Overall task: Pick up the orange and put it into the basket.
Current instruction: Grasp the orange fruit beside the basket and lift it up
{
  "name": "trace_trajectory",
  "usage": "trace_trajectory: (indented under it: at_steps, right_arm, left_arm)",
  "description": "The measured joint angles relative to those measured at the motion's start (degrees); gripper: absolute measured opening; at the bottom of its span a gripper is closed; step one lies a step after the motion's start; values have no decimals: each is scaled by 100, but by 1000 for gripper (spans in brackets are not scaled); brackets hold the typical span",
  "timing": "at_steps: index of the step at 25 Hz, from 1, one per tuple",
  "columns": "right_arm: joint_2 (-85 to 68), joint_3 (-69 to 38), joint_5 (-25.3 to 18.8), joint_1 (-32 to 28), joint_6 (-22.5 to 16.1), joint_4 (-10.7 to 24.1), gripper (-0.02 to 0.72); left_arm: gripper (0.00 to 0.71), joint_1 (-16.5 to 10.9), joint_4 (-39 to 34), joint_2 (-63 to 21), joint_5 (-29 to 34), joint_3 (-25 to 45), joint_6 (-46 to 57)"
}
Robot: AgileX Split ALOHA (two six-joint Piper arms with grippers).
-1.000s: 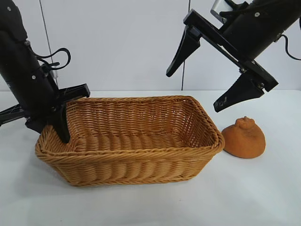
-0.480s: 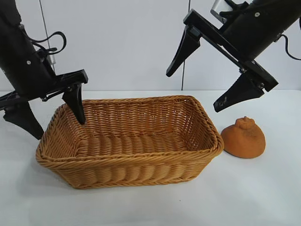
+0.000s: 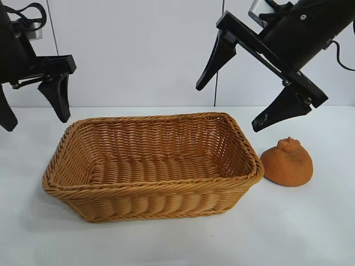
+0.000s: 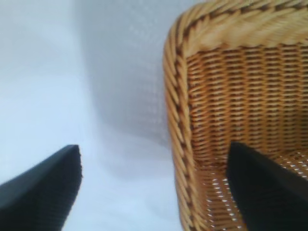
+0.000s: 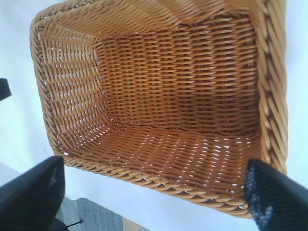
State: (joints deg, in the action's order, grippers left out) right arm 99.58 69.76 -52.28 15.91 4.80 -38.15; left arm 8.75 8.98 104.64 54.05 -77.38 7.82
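Orange sat on the white surface, just beside the basket's right end, outside it, not held. Basket rested mid-surface, nothing inside in the exterior and right wrist views. Left pincer hung above the surface at the basket's left end, fingers spread apart, holding nothing, clear of the rim. Left wrist view showed one finger over the basket's inside, the other over the bare surface, with the braided rim between them. Right pincer hovered high over the basket's right end, tilted down toward the basket, fingers wide apart, gripping nothing, well above the orange. Pale wall behind.
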Motion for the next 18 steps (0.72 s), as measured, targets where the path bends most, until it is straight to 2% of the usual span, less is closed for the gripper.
trace_trajectory:
  at_steps: [3,5,18]
  right_arm:
    - [0,0,0,0,0,-1,694]
    - [0,0,0,0,0,-6,694]
    - [0,0,16,0,0,-12,694]
  left_arm:
    - [589,-336,-242,0,192,-108,0]
    - [589,-443,-400,0,355,-116,0]
    - [589,-410,-598,-210,1374,-108,-244]
